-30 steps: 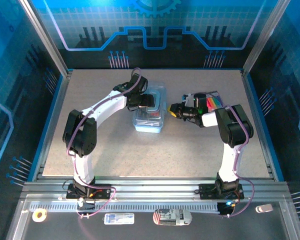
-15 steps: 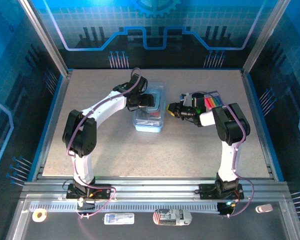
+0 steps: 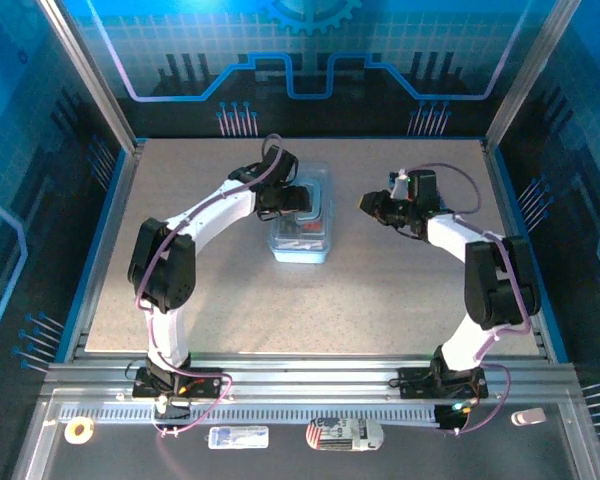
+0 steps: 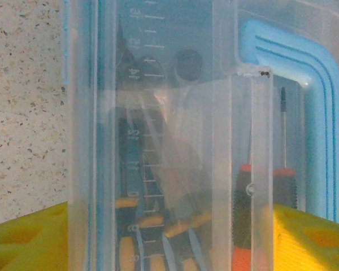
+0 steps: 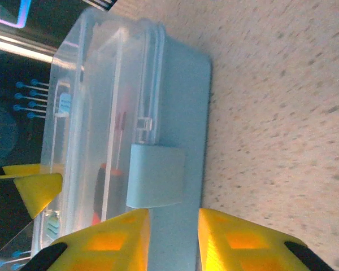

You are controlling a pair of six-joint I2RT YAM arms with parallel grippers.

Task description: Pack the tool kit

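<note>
While it reaches over the box, left gripper [image 3: 294, 200]: spread wide, one yellow finger [image 4: 22, 237] set against each side of the box's clear panel, clasping it
Clear tool box [image 3: 300, 240]: on the table [image 3: 380, 300], about midway across and in its far half; blue part down, clear part up; blue latch [image 5: 155, 175] on the side facing the right arm
Contents: orange-and-black screwdrivers [image 4: 243, 214], yellow-handled tools [image 4: 152, 223] and a numbered scale [image 4: 141, 135], seen through the plastic
Right gripper [image 3: 366, 203]: just right of the box, apart from it, pointing at the latch; its yellow fingers [image 5: 243, 243] stand a narrow gap apart with nothing between them
</note>
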